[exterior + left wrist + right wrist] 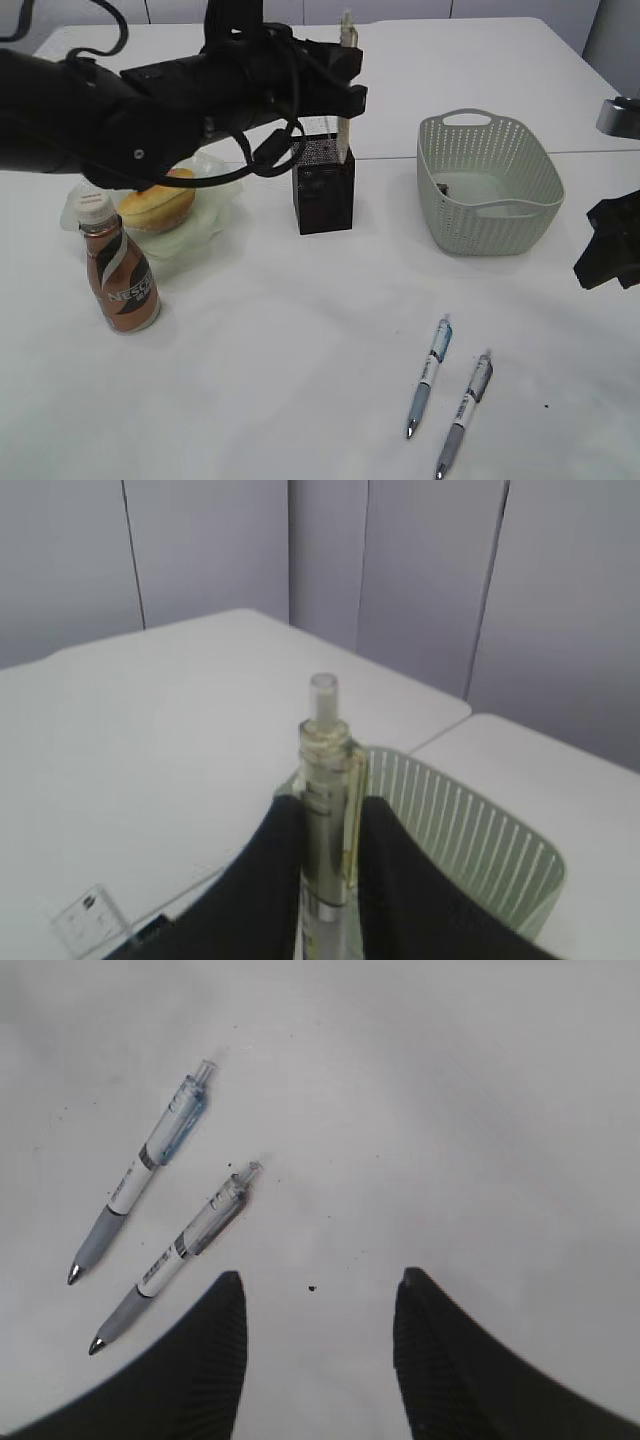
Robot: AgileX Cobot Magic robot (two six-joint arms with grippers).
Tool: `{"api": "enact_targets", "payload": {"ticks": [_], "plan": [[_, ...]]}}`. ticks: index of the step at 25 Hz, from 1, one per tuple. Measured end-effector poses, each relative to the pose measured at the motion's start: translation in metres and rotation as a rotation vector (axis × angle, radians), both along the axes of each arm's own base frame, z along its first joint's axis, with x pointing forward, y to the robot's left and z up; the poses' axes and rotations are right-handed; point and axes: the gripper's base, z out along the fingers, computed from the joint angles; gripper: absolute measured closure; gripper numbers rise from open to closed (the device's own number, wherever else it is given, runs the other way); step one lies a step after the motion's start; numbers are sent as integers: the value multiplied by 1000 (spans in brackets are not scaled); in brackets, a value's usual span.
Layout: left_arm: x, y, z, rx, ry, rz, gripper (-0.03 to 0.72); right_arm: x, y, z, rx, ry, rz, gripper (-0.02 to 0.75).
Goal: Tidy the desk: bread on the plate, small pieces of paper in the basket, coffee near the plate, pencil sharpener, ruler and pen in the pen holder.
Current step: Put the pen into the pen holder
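Above the pen holder (323, 185), near the back of the surface (300, 400): a pen (328, 810) pinched upright in the left end effector (347, 100), jaws narrowed on its barrel, cap end up. Lower end poised over the mesh cup's mouth; cannot tell whether the tip is already inside the rim. Judged step: putting a pen into the holder. Next move calls for a straight lowering, barrel kept vertical and centred over the opening, then release once the tip is well inside, lest it catch the rim or tip the light cup over.

Just left of the holder: bread (157, 205) already lying on the plate (215, 225), coffee (119, 275) standing upright close in front of the plate. Right of the holder, apart from it: basket (488, 180), something small and dark on its floor, too unclear to name.

Toward the front right: two more pens, blue-clipped pen (140, 1170) and grey-clipped pen (175, 1255), lying side by side, nearly parallel, not touching. Right end effector (318, 1360) hovering above bare surface to the right of them, jaws standing apart, holding nothing. Ruler not made out for certain in any view.
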Motion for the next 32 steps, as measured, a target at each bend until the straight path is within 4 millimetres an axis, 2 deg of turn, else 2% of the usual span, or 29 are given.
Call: {"api": "enact_targets", "payload": {"ticks": [5, 12, 17, 25, 32], "plan": [[10, -3, -15, -109, -48, 18, 582, 0, 0, 0, -4, -3, 11, 356], [34, 15, -42, -213, -37, 140, 580, -2, 0, 0, -5, 16, 29, 356], [50, 27, -52, -203, -41, 175, 578, -3, 0, -1, -7, 22, 33, 356], [65, 18, -38, -138, -102, 129, 575, -3, 0, -1, -7, 23, 38, 356], [77, 12, -64, -83, -62, 131, 572, -3, 0, -1, -7, 23, 38, 356]]}}
